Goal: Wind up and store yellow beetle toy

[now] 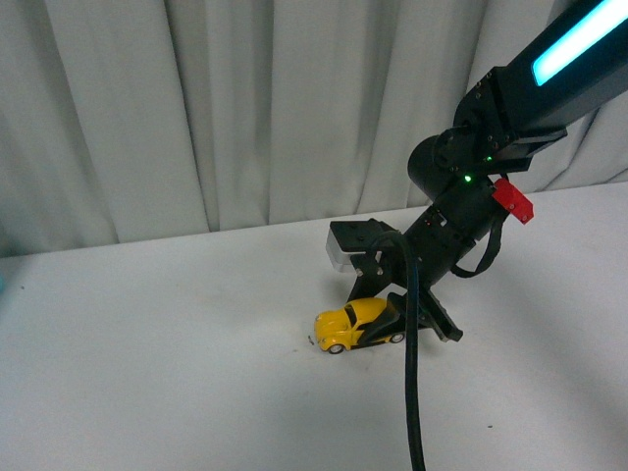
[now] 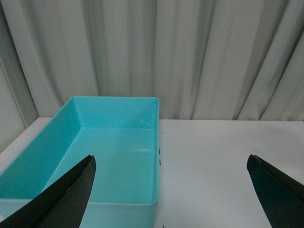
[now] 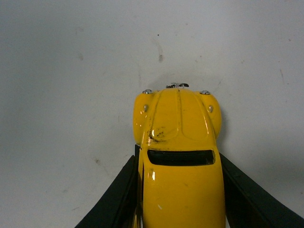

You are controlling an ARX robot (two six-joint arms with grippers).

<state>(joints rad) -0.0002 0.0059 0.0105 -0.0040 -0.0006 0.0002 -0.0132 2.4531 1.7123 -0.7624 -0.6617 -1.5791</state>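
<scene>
Right wrist view: your right gripper [image 3: 178,159] squeezes the yellow beetle toy [image 3: 176,114] on the table [image 3: 71,71], likely to roll and wind it.

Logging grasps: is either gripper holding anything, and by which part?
The right gripper grips the yellow beetle toy across the sides of its cabin. The left gripper is open and empty.

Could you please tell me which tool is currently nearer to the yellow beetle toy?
Right. The right tool grips the yellow beetle toy, a finger against each side. The left tool hangs open facing the turquoise bin, with no toy in its view.
</scene>
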